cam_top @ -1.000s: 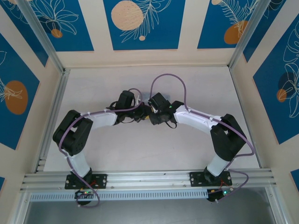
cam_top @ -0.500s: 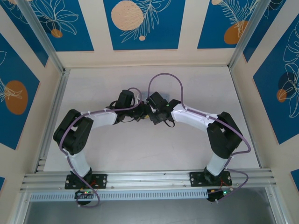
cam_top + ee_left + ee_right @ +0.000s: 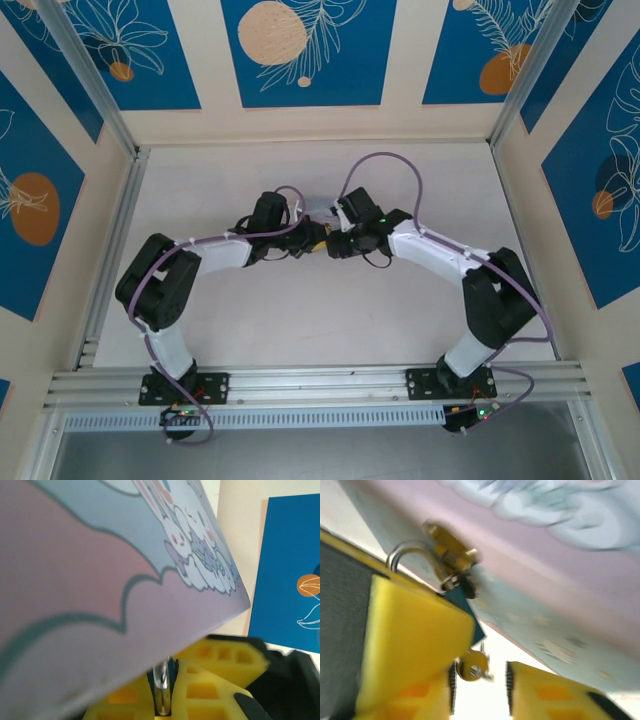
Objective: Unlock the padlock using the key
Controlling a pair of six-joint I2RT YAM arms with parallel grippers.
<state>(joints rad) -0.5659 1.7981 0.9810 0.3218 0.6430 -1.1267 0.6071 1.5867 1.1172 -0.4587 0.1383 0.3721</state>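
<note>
- The step in hand, as I judge it, is turning the key (image 3: 470, 669): it sits in the bottom of the padlock (image 3: 467, 612), and its round brass head hangs down between the right claw's (image 3: 485, 656) fingers.
- The right claw stands at a narrow gap. Its yellow pads flank the key head, which lies close to the left pad, but they do not pinch it.
- The next move calls for closing on the key head squarely, then twisting at the wrist while the padlock is kept from swinging. The view is blurred, so alignment is hard to judge.
- The padlock is small, with a dark teal body partly hidden behind the left pad. Its silver shackle (image 3: 407, 554) loops through a brass hasp (image 3: 449, 541) on the tin (image 3: 560, 555).
- From above, both claws meet at mid-worktop (image 3: 300, 320), with the left claw (image 3: 300, 247) against the tin. I cannot tell whether it is clamped.
</note>
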